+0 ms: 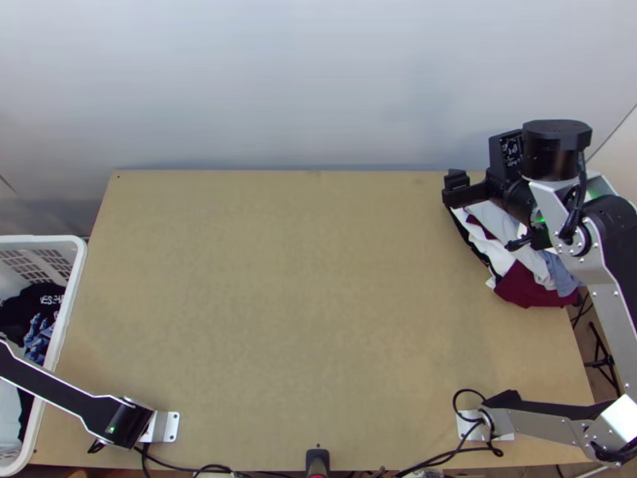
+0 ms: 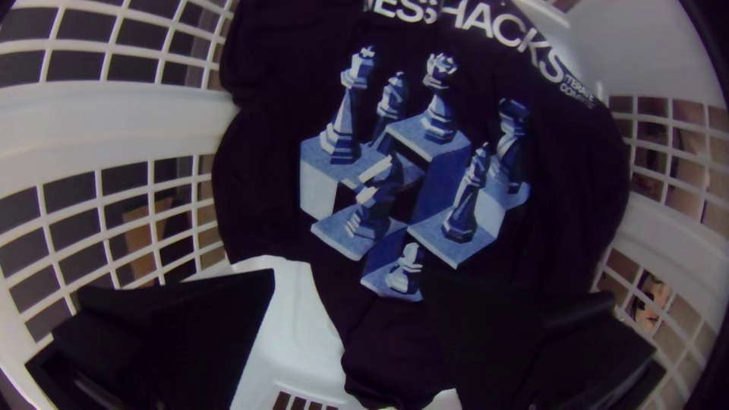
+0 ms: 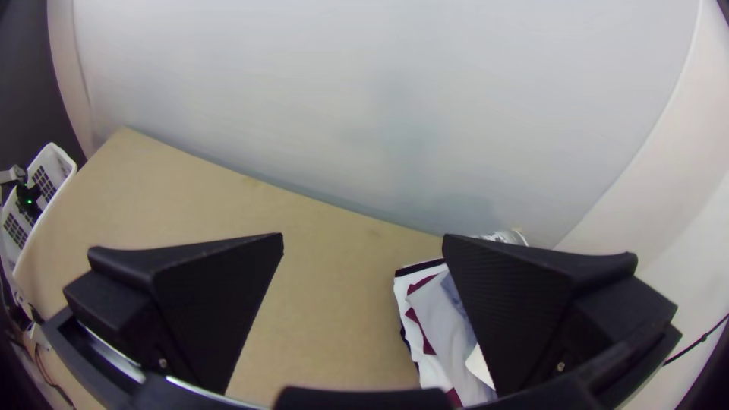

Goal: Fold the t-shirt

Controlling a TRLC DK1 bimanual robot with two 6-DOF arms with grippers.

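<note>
A dark t-shirt point(image 1: 33, 307) with white lettering and a blue chess print lies bunched in the white basket at the left. In the left wrist view the t-shirt point(image 2: 281, 175) is under my left gripper point(image 2: 348, 277), whose fingers stand wide apart inside the basket. My right gripper point(image 1: 482, 211) is held over the table's far right part, beside and above a pile of clothes; in the right wrist view the right gripper point(image 3: 363, 237) is open with nothing between its fingers.
The white basket point(image 1: 70, 307) stands against the table's left edge. White, grey and maroon clothes point(image 1: 533, 283) lie piled at the table's right edge. Cables point(image 1: 446, 456) run along the near edge of the table point(image 1: 302, 303). A pale wall rises behind.
</note>
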